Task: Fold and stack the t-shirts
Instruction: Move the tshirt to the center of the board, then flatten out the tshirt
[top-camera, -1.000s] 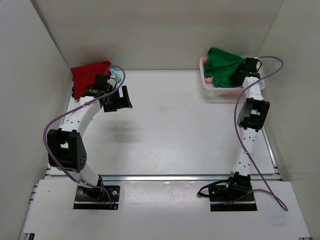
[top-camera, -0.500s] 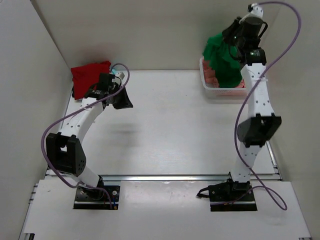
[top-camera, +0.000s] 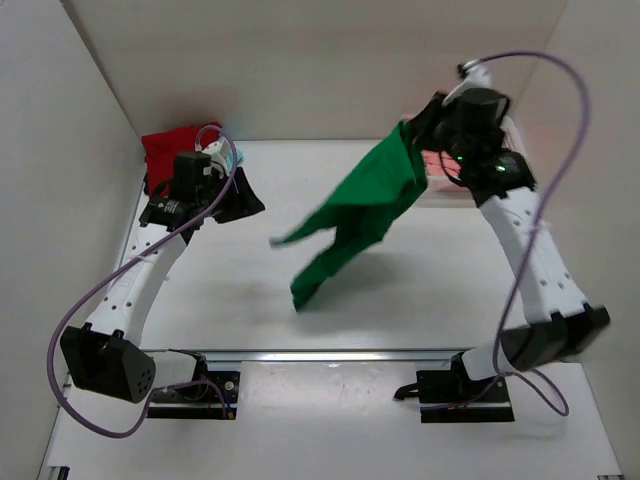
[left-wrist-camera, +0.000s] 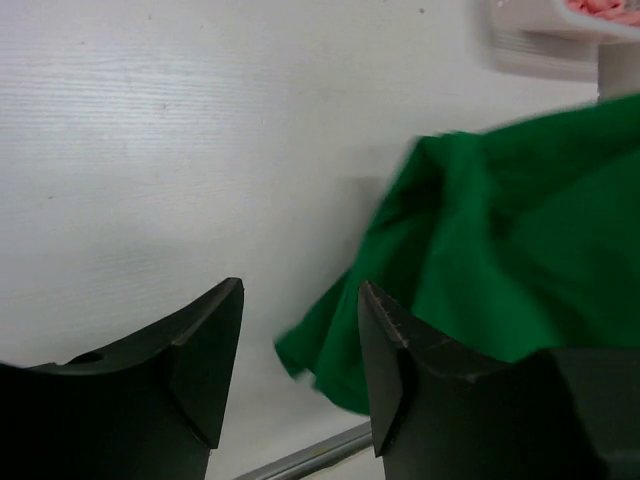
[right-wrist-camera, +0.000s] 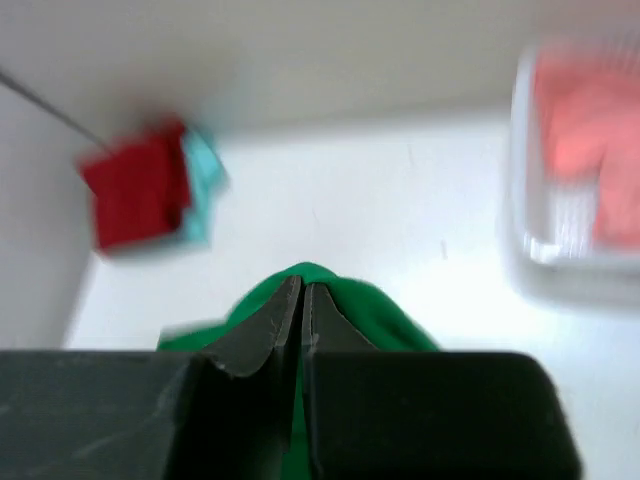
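From above, I see my right pincer (top-camera: 417, 129) clamped on the bright green t-shirt (top-camera: 360, 205), which hangs below it in a long, loose drape over the white table (top-camera: 230, 290). My left pincer (top-camera: 240, 198) stands clear of that cloth. Just behind it lie the folded dark red t-shirt (top-camera: 168, 150) and a sliver of the pale turquoise t-shirt (top-camera: 229, 156).

The left wrist camera adds what the overhead hides: blunt black fingers (left-wrist-camera: 200, 340) spread apart with nothing between them, and soft green folds just to their right.

The blurred right wrist view shows the tips pressed together on green cloth. Ahead and to the right, the white mesh basket (right-wrist-camera: 560, 265) holds the salmon pink t-shirt (right-wrist-camera: 590, 130).

I count four shirts and one basket.
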